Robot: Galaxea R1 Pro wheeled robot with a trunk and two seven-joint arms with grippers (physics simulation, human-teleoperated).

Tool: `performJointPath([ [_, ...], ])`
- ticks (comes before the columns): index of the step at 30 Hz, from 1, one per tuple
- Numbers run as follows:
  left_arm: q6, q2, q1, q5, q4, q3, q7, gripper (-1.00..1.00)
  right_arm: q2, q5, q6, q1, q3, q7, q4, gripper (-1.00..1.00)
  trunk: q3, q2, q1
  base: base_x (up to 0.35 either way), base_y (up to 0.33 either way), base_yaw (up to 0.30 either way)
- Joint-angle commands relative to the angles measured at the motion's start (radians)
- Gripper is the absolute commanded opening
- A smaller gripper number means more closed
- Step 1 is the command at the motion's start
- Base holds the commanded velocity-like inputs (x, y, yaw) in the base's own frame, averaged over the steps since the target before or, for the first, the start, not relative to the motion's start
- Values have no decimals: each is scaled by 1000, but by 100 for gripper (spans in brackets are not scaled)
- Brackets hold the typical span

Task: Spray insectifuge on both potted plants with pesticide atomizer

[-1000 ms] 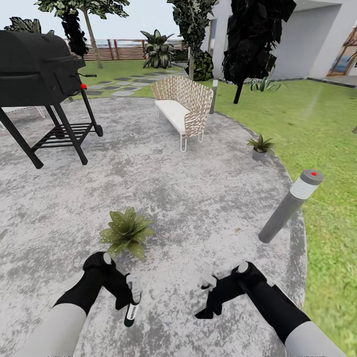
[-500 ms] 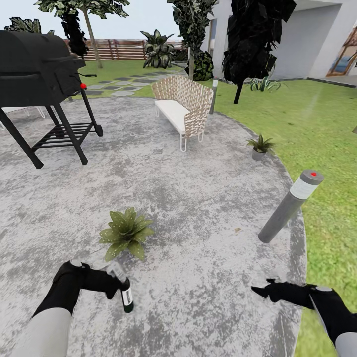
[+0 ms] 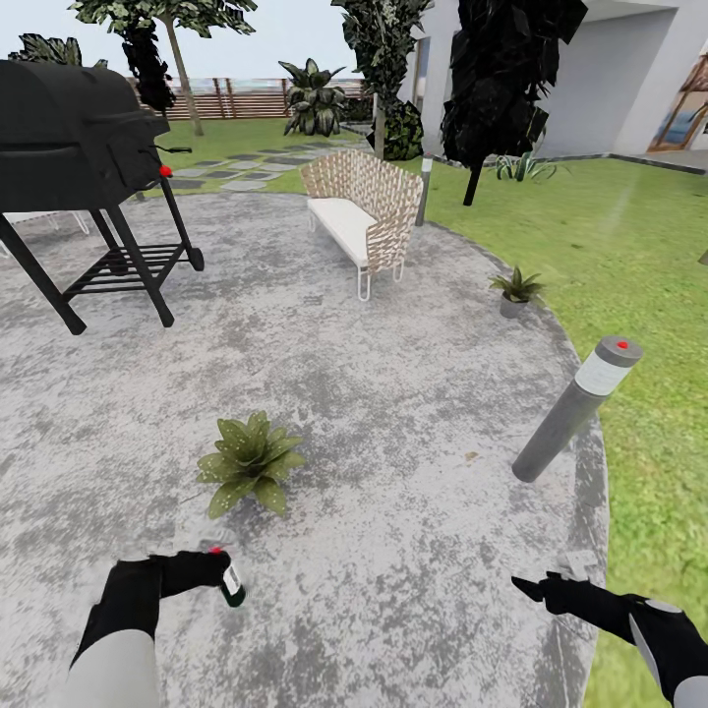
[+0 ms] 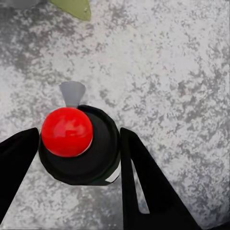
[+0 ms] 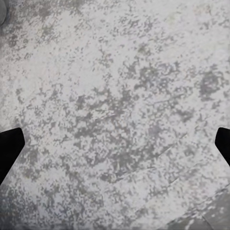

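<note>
My left hand (image 3: 218, 572) grips the pesticide atomizer (image 3: 232, 586), its two fingers (image 4: 143, 187) pressed against either side of the dark body below the red cap (image 4: 66, 131). I hold it low over the stone patio (image 3: 393, 413), near the closer potted plant (image 3: 250, 461). The second potted plant (image 3: 515, 289) sits at the patio's edge by the lawn (image 3: 639, 256). My right hand (image 3: 539, 588) is empty, fingers spread wide apart over bare stone.
</note>
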Motion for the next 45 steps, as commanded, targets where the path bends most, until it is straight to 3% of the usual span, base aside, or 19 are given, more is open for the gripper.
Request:
performJointPath([
  [1,7,-8,-1,-1,-1,14,30,-100,1,4,9,-1,-8,8,-1,100,-1,0,0,0,0,0],
  [6,-4,-38,4,28,78,46,215,-100,0,4,11,-1,-10,2,16,100,-1,0,0,0,0,0],
  [10,-103,-42,30,114,190,51,477,-100,-12,3,12,-1,-12,1,90,100,-1,0,0,0,0,0],
  [12,-145,-43,48,157,211,52,544,-100,-14,3,16,-1,-11,0,101,100,-1,0,0,0,0,0],
  [16,-163,-43,57,217,246,51,570,-100,-14,2,19,-1,-11,1,106,100,-1,0,0,0,0,0],
  [20,-169,-39,58,248,374,50,578,-100,-14,2,20,-1,-12,3,106,100,1,0,0,0,0,0],
  [25,-171,-34,59,252,415,48,578,-100,-14,1,21,-1,-12,4,106,100,1,0,0,0,0,0],
  [45,-171,-36,59,251,419,47,576,-100,-14,1,20,-1,-13,5,106,100,9,0,0,0,0,0],
])
